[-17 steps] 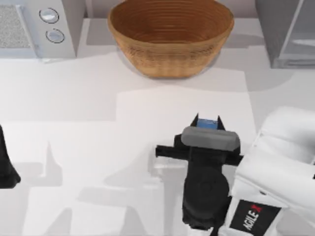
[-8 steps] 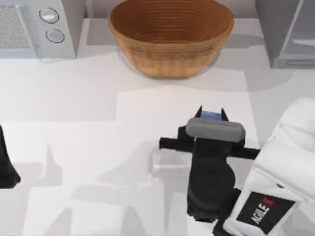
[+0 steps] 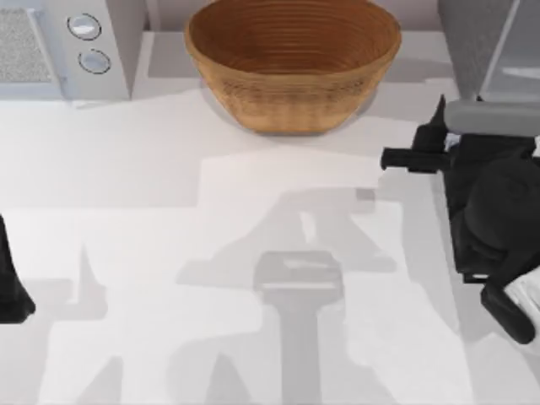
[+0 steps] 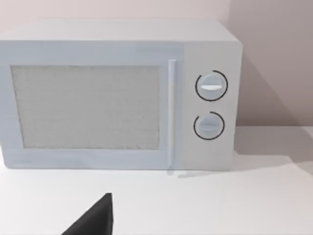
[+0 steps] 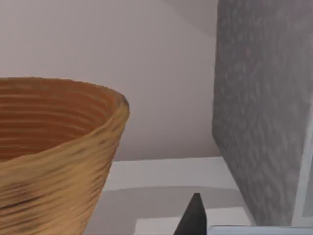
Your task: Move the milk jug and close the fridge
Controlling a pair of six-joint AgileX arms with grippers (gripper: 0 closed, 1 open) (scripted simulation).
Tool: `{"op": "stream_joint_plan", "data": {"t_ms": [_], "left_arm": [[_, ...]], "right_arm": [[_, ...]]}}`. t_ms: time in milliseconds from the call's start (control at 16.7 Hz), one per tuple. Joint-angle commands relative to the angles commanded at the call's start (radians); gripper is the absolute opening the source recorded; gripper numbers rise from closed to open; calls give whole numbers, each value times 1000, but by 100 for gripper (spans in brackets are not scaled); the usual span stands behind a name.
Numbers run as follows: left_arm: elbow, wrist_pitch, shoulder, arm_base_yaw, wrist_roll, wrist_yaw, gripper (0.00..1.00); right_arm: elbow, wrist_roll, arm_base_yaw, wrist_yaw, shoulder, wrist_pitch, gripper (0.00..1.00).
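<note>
- Ribbed wicker basket (image 3: 291,63), round; grey speckled fridge (image 3: 485,55), boxy.
- Right gripper (image 3: 472,114) raised near the fridge; grip cannot be told.
- Left gripper (image 3: 13,283) parked at the table's left edge.

Top cam hangs over the white worktop (image 3: 169,169), looking down at a slant. Left wrist cam sits low, facing the light-grey two-knob microwave box (image 4: 117,93) close up. Right wrist cam looks low past the woven tan basket (image 5: 54,147) toward the grey speckled fridge cabinet (image 5: 259,107); the top cam shares all three.

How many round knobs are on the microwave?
2: both on the microwave panel beside its door, upper knob directly above lower knob. No others are visible.
</note>
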State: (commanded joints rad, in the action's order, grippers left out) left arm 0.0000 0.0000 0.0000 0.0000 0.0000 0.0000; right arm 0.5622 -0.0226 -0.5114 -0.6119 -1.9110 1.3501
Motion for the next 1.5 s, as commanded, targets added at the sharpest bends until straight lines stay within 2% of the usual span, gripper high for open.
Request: {"op": "stream_joint_plan", "data": {"t_ms": [240,360,480,600,1020,1200,1500], "left_arm": [[0,0,0,0,0,0,100],[0,0,0,0,0,0,100],[0,0,0,0,0,0,100],[0,0,0,0,0,0,100],[0,0,0,0,0,0,100],[0,0,0,0,0,0,100],[0,0,0,0,0,0,100]], "right_arm": [[-89,4,269,331,212,-122,0],[-128,5,380,454,302,-175,0],[-156,6,458,533,369,-214,0],[-171,7,494,570,403,-234,0],[-130,6,503,583,365,-234,0],[1,8,538,622,234,-241,0],[362,14,625,712,-92,-277,0]]}}
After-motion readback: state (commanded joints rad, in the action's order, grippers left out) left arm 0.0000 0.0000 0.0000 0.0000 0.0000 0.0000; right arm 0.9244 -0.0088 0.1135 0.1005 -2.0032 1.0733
